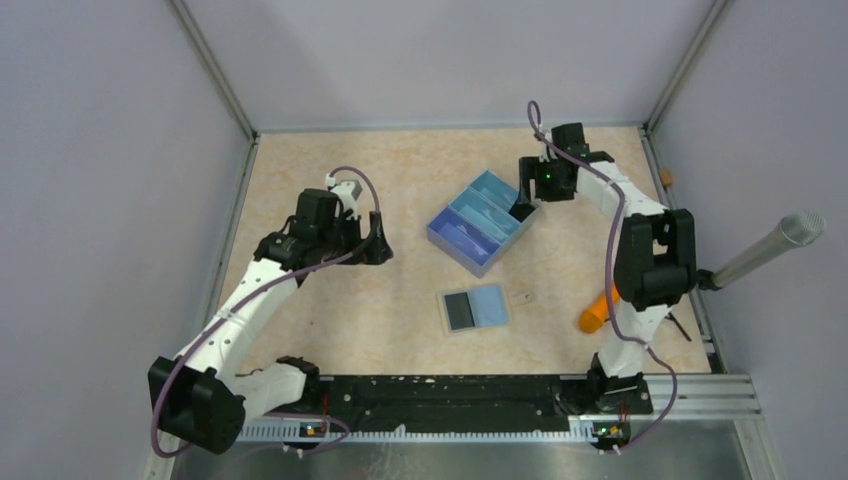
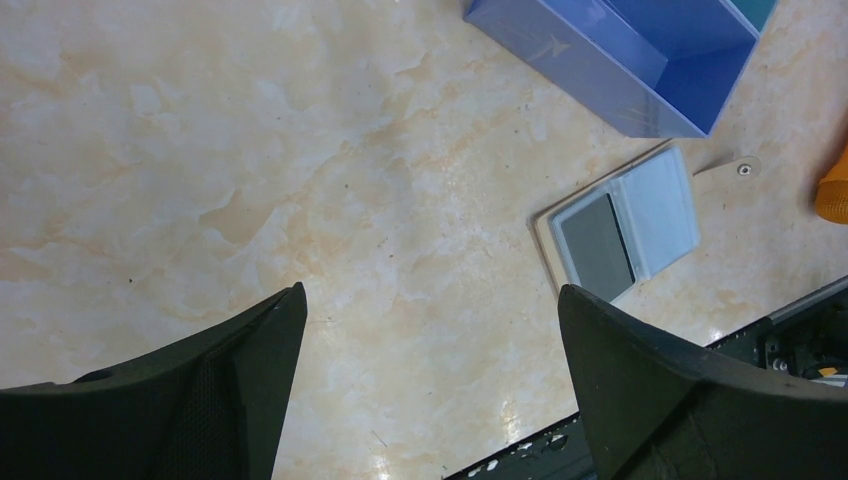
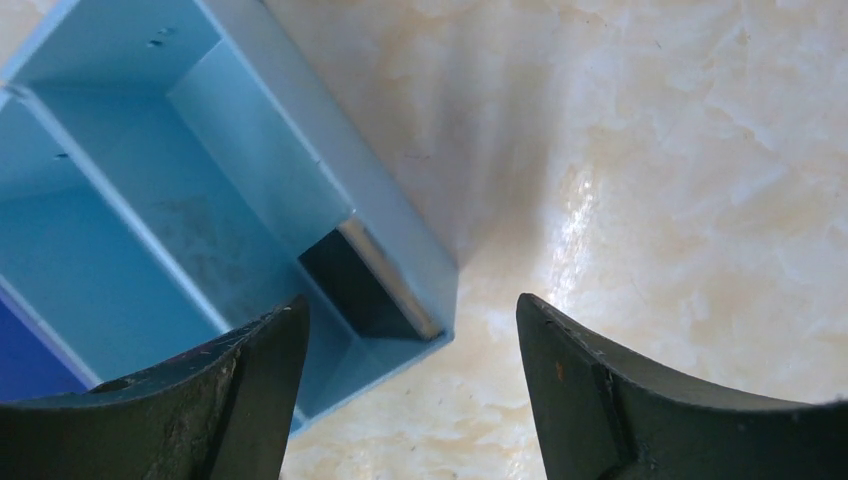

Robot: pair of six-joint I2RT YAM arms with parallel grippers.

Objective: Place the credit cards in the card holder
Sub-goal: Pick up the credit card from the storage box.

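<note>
The beige card holder lies flat in front of the blue tray, its snap tab sticking out to the right. In it is a light-blue plastic sleeve beside a dark grey rectangle. My left gripper hangs open over bare table, left of the tray and the holder. Open too, my right gripper is above the tray's right end, where a dark thin card-like piece leans in the corner compartment.
The blue three-compartment tray sits mid-table at an angle. An orange object lies near the right arm's base. A grey cylinder pokes in from the right. Walls enclose the table's back and sides.
</note>
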